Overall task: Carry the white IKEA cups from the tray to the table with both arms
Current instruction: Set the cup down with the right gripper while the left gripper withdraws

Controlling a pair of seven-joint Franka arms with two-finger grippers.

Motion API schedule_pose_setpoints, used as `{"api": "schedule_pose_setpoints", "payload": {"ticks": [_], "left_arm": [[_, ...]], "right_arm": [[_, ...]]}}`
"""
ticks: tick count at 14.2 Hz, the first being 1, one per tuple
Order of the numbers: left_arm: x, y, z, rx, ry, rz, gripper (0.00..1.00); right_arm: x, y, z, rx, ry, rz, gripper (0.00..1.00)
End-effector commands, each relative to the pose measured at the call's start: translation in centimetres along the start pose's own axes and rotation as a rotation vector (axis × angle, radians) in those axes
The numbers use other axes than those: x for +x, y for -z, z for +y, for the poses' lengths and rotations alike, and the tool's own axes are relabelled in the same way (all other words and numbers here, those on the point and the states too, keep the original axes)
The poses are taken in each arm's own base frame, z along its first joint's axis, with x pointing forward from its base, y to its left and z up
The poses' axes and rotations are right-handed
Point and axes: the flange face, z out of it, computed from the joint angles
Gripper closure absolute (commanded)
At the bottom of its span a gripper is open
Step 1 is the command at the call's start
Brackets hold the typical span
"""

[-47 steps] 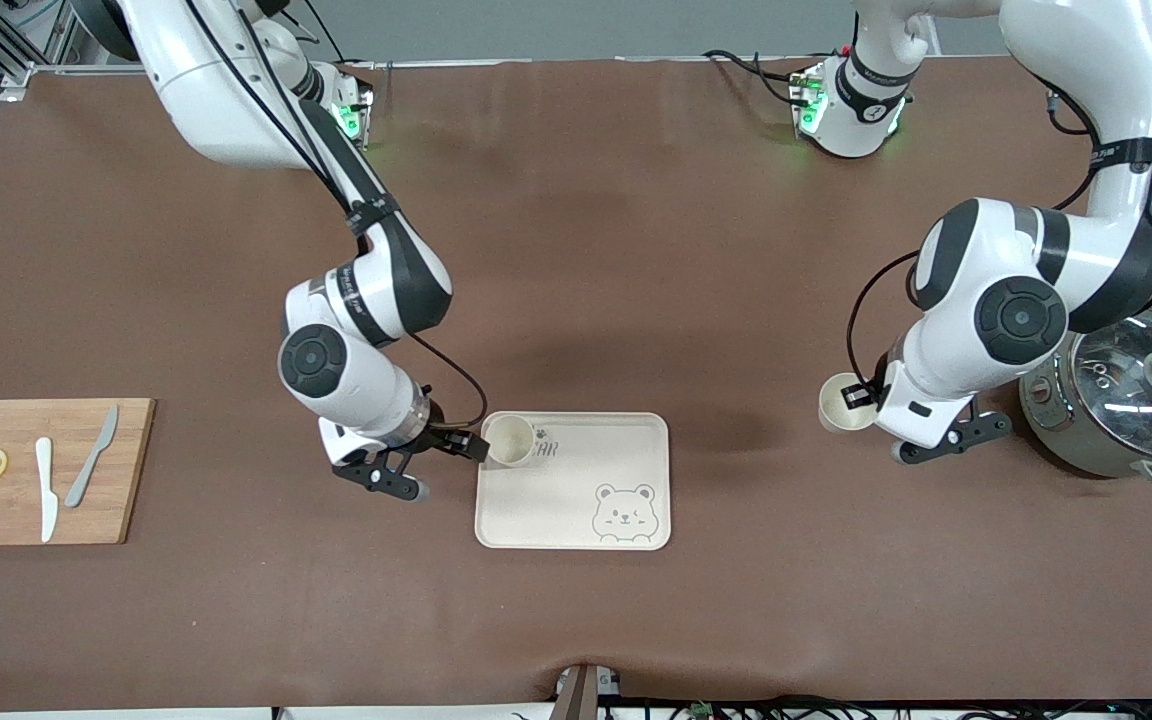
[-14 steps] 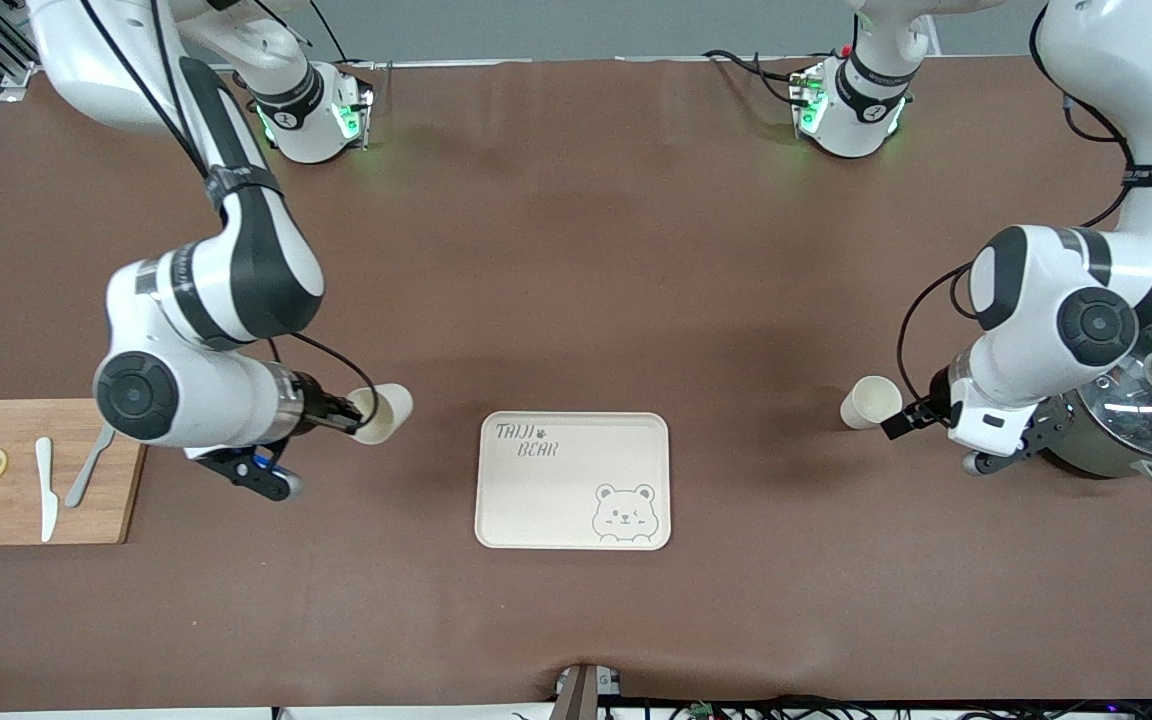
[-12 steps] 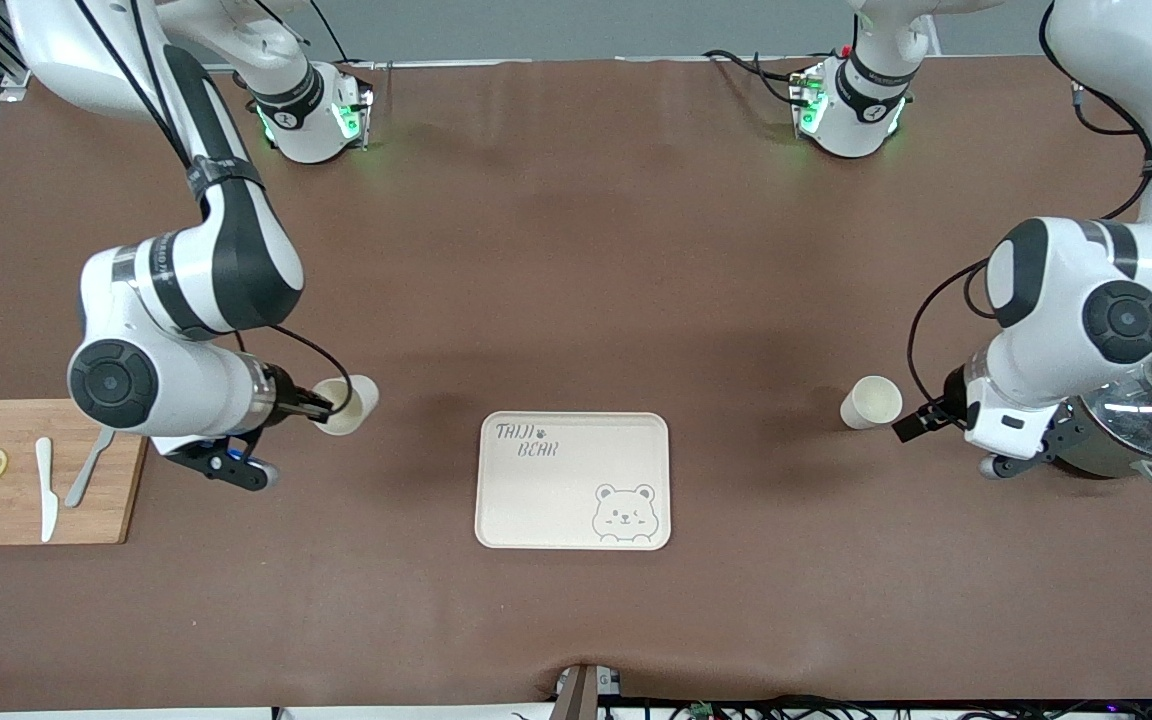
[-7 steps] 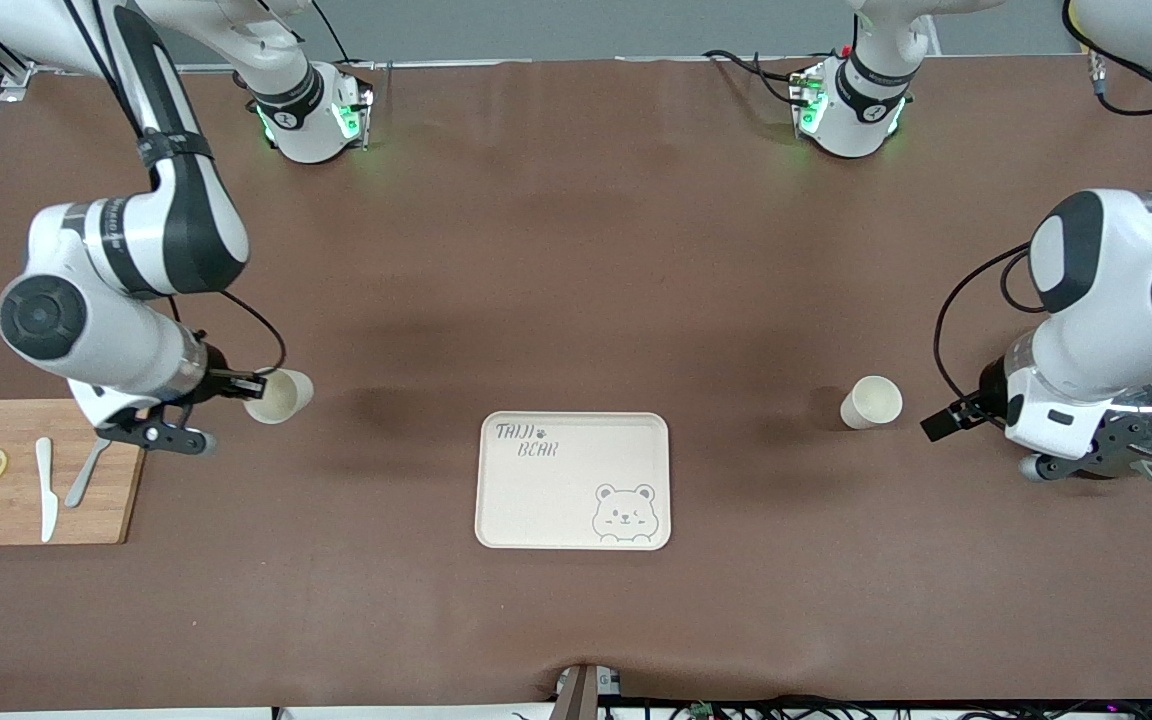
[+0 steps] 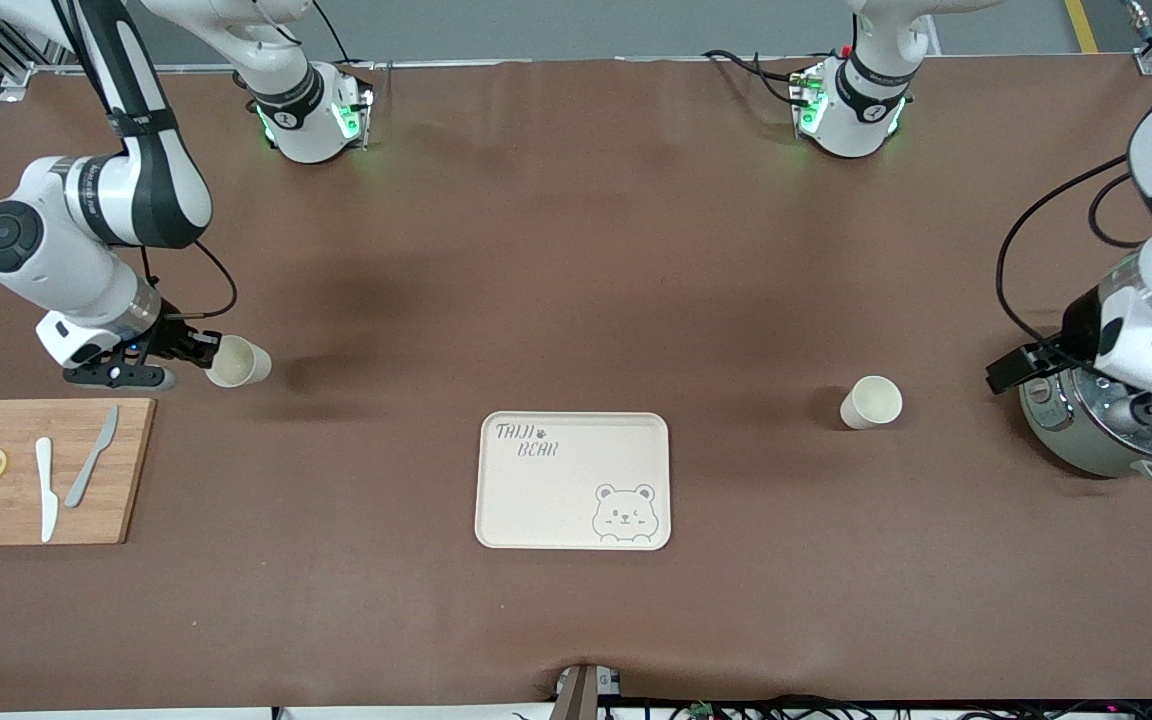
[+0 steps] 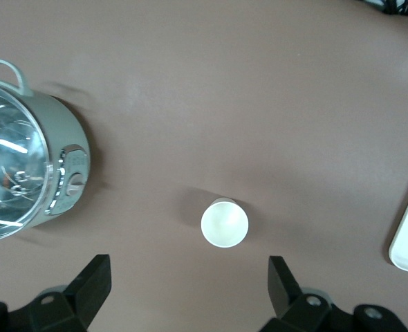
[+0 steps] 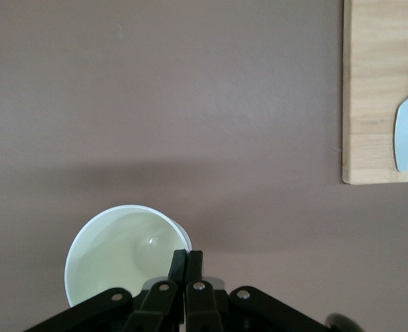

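One white cup (image 5: 237,362) hangs well above the table near the wooden board, and my right gripper (image 5: 208,352) is shut on its rim. In the right wrist view the fingers (image 7: 187,266) pinch the wall of this cup (image 7: 117,259), one inside and one outside. The other white cup (image 5: 872,402) stands upright and alone on the table, between the tray and the pot. My left gripper (image 5: 1009,369) is up in the air beside the pot, open and holding nothing. In the left wrist view this cup (image 6: 225,223) lies well ahead of the open left gripper (image 6: 188,287).
A cream bear-print tray (image 5: 573,480) lies in the middle, nearer the front camera than both cups. A wooden cutting board (image 5: 36,470) with lemon slices and two knives is at the right arm's end. A lidded steel pot (image 5: 1111,420) stands at the left arm's end.
My right arm has carried its cup away from the tray toward the right arm's end. My left gripper has drawn back from the standing cup toward the pot, having opened.
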Motion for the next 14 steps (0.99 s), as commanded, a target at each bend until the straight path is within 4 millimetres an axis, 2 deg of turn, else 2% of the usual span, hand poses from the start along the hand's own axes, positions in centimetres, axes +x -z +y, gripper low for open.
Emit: {"api": "schedule_pose_setpoints", "payload": {"ticks": [1, 4, 6, 10, 11, 12, 13, 14], "left_arm": [[-0.1, 3.0, -1.1, -0.005, -0.035, 0.006, 0.0], [-0.1, 5.3, -2.7, -0.01, -0.13, 0.042, 0.0], [-0.9, 7.2, -3.0, -0.012, -0.152, 0.069, 0.0], [-4.0, 9.9, -4.4, 0.008, -0.196, 0.052, 0.0], [-4.9, 10.4, -4.6, 0.007, -0.204, 0.05, 0.0], [-5.8, 10.8, -4.4, 0.007, -0.217, 0.044, 0.0], [-6.7, 11.0, -4.4, 0.004, -0.223, 0.032, 0.0], [-7.3, 11.1, -4.8, 0.002, -0.22, 0.025, 0.0]], "right_arm": [[-3.3, -2.3, 1.9, -0.011, 0.052, 0.042, 1.0], [-5.3, -4.9, 2.5, -0.011, 0.043, 0.111, 1.0], [-5.5, -5.9, 2.4, -0.01, 0.045, 0.125, 1.0], [-5.6, -7.2, 2.5, -0.008, 0.043, 0.122, 1.0], [-5.6, -7.3, 2.4, -0.007, 0.044, 0.121, 0.94], [-5.6, -7.5, 2.4, -0.006, 0.045, 0.115, 0.8], [-5.6, -7.5, 2.4, -0.006, 0.045, 0.115, 0.56], [-5.5, -7.4, 2.4, -0.006, 0.045, 0.113, 0.36]]}}
